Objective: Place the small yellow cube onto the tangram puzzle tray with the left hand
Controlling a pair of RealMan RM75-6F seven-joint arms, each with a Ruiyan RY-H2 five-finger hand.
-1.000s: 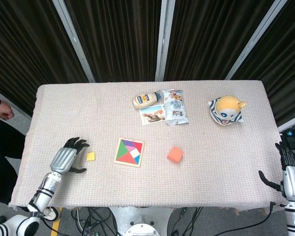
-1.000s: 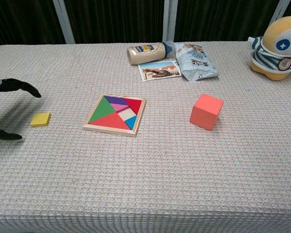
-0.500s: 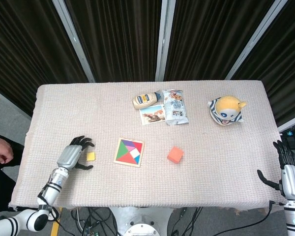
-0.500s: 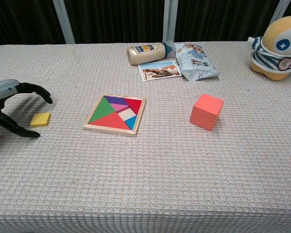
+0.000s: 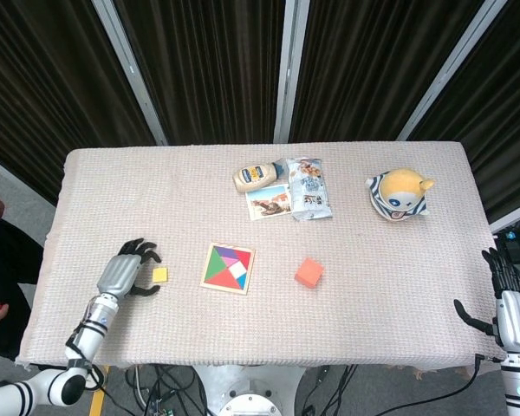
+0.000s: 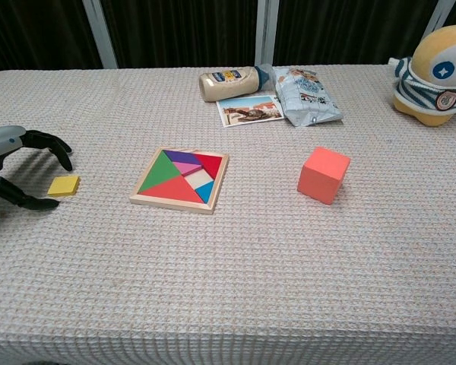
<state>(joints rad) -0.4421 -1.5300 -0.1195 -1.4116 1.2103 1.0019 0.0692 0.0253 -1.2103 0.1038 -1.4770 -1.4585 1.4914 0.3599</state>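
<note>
A small yellow cube [image 5: 159, 274] [image 6: 64, 185] lies flat on the cloth, left of the tangram puzzle tray [image 5: 228, 268] [image 6: 181, 179]. My left hand [image 5: 126, 269] [image 6: 19, 163] hovers just left of the cube, fingers spread and curved over it, thumb low beside it; nothing is held. My right hand [image 5: 506, 296] hangs open off the table's right edge, seen only in the head view.
An orange cube [image 5: 308, 272] [image 6: 323, 175] sits right of the tray. A mayonnaise bottle [image 5: 256, 177], a picture card [image 5: 269, 202] and a snack bag [image 5: 308, 188] lie at the back. A plush toy [image 5: 399, 193] stands at the back right.
My left hand moved slightly right toward the yellow cube, then lowered slightly with fingers curling over it. The cube and the right hand stayed put.
</note>
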